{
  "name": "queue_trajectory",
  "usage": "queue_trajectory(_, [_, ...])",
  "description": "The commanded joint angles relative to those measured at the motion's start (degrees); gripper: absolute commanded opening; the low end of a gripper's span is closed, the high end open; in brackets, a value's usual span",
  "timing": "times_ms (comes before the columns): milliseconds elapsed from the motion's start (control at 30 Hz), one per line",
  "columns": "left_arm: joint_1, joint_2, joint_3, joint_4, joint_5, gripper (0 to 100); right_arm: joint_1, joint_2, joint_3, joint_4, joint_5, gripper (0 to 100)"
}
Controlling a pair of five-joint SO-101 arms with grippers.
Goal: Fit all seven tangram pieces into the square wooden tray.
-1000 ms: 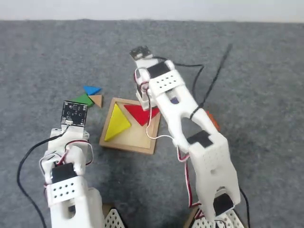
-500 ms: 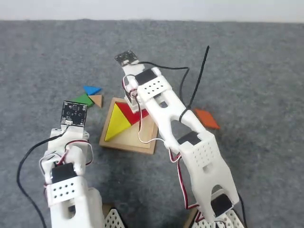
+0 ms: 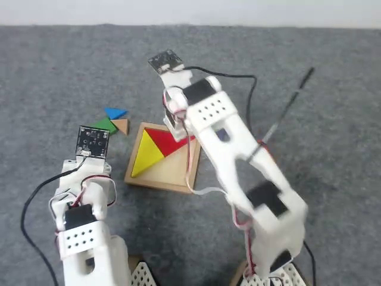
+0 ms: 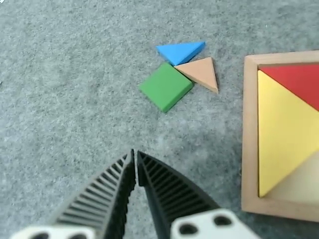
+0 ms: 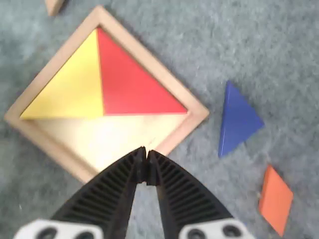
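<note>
Above the bare wood inside the tray (image 3: 158, 183), right gripper (image 5: 146, 153): fingers pressed together, nothing between them. The tray is square and wooden, lying below the gripper. In the high view the yellow triangle (image 3: 146, 156) fills its 9 o'clock side, the red triangle (image 3: 169, 142) its 12 o'clock side. Dark blue triangle (image 5: 237, 119) and orange parallelogram (image 5: 275, 199) lie on the grey carpet (image 3: 59, 71) outside the tray. Left gripper (image 4: 134, 155): fingers pressed together, over carpet at the tray's 9 o'clock. Green square (image 3: 105, 124), light blue triangle (image 3: 115, 112) and tan triangle (image 3: 121, 125) are clustered at the tray's 10 o'clock.
</note>
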Motion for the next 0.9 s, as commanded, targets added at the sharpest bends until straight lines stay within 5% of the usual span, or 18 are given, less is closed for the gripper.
queue_trajectory(0, [-0.3,-1.1,-0.6,-1.6,0.0,1,0.7,-20.2,20.6,-11.8,1.2,0.9])
queue_trajectory(167, [-0.2,-1.1,-0.6,-1.6,0.0,1,1.1,-39.8,49.7,-32.6,1.7,0.9])
queue_trajectory(333, [-0.4,-1.1,-1.1,-2.0,3.2,2,4.4,-55.3,68.0,-46.5,14.3,0.9])
queue_trajectory(400, [-0.4,-0.7,-2.1,-3.5,4.8,2,5.9,-60.2,71.6,-47.8,17.7,0.9])
queue_trajectory(667, [0.3,0.9,-13.1,1.6,13.1,2,6.1,-70.9,77.6,-48.1,11.7,0.9])
queue_trajectory(867, [5.9,21.4,-27.7,5.1,14.0,2,5.9,-72.0,79.1,-48.1,11.4,0.9])
